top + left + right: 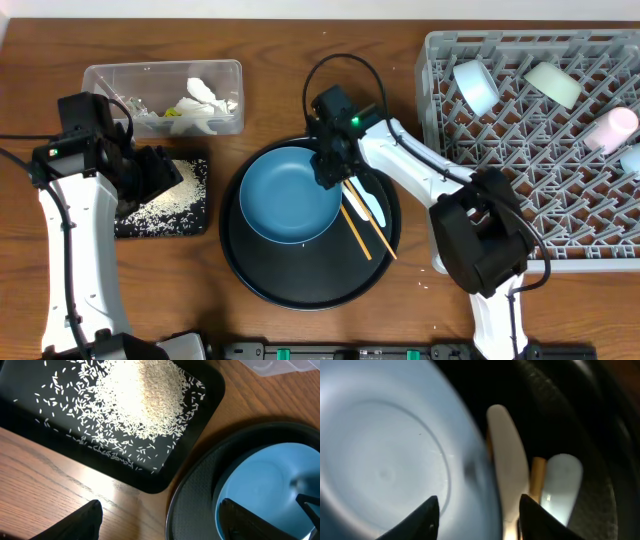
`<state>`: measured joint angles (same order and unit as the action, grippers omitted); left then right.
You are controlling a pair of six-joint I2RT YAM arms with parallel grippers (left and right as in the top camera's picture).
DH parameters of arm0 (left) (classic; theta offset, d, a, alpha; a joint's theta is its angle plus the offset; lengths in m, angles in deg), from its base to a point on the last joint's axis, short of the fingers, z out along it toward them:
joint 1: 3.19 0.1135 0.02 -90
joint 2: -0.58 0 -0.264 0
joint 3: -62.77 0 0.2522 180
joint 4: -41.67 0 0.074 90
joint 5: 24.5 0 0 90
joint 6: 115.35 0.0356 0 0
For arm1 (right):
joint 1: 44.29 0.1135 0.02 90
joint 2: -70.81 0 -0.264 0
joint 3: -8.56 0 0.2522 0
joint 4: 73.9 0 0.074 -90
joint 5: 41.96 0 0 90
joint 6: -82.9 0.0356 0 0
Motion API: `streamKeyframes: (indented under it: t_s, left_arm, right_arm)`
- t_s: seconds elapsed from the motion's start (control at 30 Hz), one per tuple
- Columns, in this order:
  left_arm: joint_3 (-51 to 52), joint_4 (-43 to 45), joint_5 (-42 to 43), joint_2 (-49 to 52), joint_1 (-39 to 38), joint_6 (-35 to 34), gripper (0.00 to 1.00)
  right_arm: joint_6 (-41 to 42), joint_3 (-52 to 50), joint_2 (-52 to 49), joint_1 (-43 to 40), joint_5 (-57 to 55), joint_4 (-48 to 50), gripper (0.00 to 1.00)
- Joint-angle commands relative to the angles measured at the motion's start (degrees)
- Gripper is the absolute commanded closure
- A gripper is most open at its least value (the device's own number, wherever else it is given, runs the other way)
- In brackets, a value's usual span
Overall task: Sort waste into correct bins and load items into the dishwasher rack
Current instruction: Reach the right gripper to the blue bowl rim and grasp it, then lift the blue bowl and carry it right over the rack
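Observation:
The large blue bowl [290, 195] [265, 480] [385, 450] sits in the round black tray [300, 280]. My right gripper [330, 170] [479, 500] is open and straddles the bowl's right rim, one finger inside and one outside. Beside that rim lie two wooden chopsticks [365, 235] [537, 477], a white spoon [507, 450] and a pale-blue spoon [562, 485]. My left gripper [160, 175] [160, 505] hangs open and empty over the shallow black tray [190, 215] [30, 415]. Rice [165, 200] [145, 395] lies in the shallow tray.
The clear tub [165, 95] at the back left holds white tissues [200, 100] and wrappers. The grey dishwasher rack [540, 150] fills the right side, with a white cup [475, 85], a pale bowl [553, 85] and a pink cup [612, 128] in it.

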<state>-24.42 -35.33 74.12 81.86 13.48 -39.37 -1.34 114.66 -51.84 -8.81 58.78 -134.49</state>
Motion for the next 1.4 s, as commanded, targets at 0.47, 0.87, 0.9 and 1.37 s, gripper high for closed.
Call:
streamKeyframes:
  t_s: [0.47,0.87,0.9,1.37]
  left_arm:
    - [-0.8,-0.4,-0.1,0.0,0.1,-1.1,0.24]
    - [-0.8,-0.4,-0.1,0.0,0.1,-1.1,0.24]
    - [-0.8,-0.4,-0.1,0.0,0.1,-1.1,0.24]
    - [-0.8,-0.4,-0.1,0.0,0.1,-1.1,0.24]
  right_arm:
    - [2.1,0.6,-0.8,2.4,-1.6,0.1,0.99]
    - [1.9,3.2,9.9,0.4,-5.0,-0.3,0.99]
    - [1.9,3.2,11.0,0.4,-5.3,-0.4,0.99]
    - [-2.4,3.2,28.0,-2.8,-49.4,-3.2,0.99]
